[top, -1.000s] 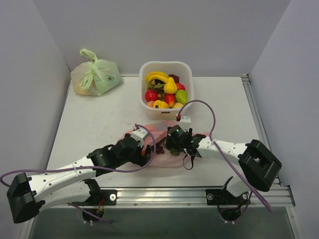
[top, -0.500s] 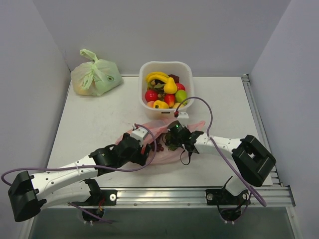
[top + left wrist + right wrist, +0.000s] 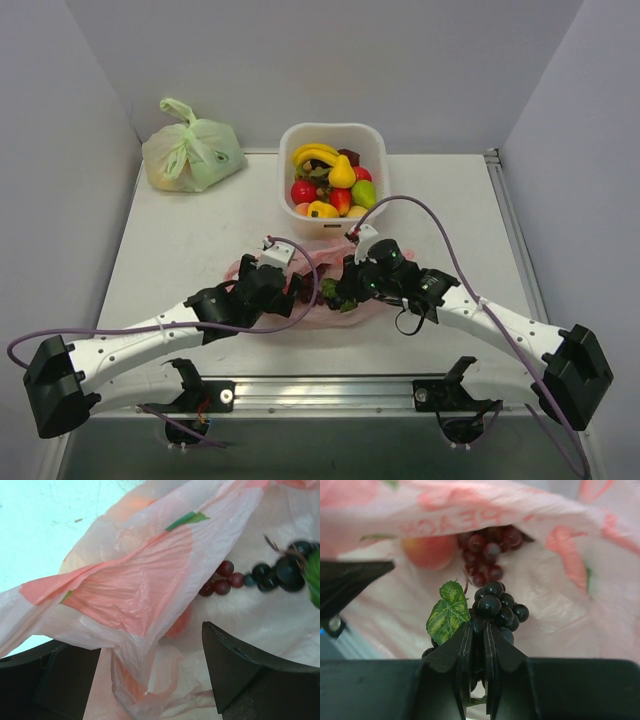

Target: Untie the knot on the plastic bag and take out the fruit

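The pink plastic bag (image 3: 318,262) lies crumpled near the table's front, its mouth open; the knot is out of view. My right gripper (image 3: 479,630) is inside the mouth, shut on a dark purple grape bunch (image 3: 496,606) with a green leaf (image 3: 447,614). Deeper in the bag lie a reddish grape bunch (image 3: 489,550) and a peach (image 3: 429,551). My left gripper (image 3: 150,647) is open at the bag's left side, with loose pink film hanging between its fingers (image 3: 240,675). In the top view both grippers, left (image 3: 296,288) and right (image 3: 338,290), meet at the bag.
A white basket (image 3: 290,150) full of toy fruit stands just behind the bag. At the back left corner sits a tied pale green bag (image 3: 192,155). Grey walls close in the table on three sides, and a metal rail runs along its front edge.
My right gripper has closed on the dark grape bunch, and that arm's elbow has swung out to the right. The left gripper has edged a little farther up the bag, still open.
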